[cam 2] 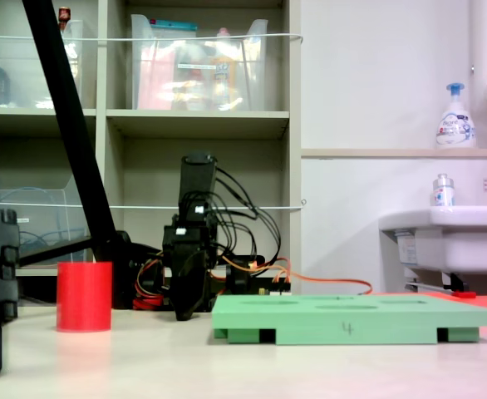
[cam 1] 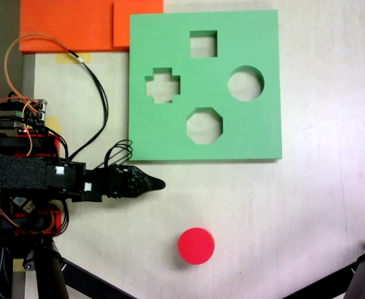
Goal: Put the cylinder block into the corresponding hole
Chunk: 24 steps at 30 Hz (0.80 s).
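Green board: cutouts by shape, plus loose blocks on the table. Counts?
Cutouts in the board:
Square: 1
Cross: 1
Circle: 1
Octagon: 1
Cutouts total: 4
Loose blocks: 1, the red cylinder, off the board.
Total: 5

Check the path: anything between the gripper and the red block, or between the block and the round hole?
Nothing visible. Bare table lies between the gripper and the red block. From the block to the round hole, only the green board's own raised edge must be cleared.
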Motion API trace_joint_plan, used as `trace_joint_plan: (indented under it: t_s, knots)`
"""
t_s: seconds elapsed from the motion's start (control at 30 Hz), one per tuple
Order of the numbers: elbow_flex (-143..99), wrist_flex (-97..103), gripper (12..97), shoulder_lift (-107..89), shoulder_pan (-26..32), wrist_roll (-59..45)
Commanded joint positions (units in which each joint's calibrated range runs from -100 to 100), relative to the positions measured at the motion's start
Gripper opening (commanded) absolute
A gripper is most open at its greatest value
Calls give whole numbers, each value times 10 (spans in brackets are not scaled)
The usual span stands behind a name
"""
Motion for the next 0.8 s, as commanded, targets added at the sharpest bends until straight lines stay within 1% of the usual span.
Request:
trace_joint_plan:
  t_s: [0.0, 0.5, 0.63, 0.77]
  knots:
    - [-26, -12, 494, -4, -2, 1]
    - [-26, -12, 494, -4, -2, 1]
    - [-26, -12, 493, -4, 33, -23]
    - [-26, -12, 493, -4, 33, -23]
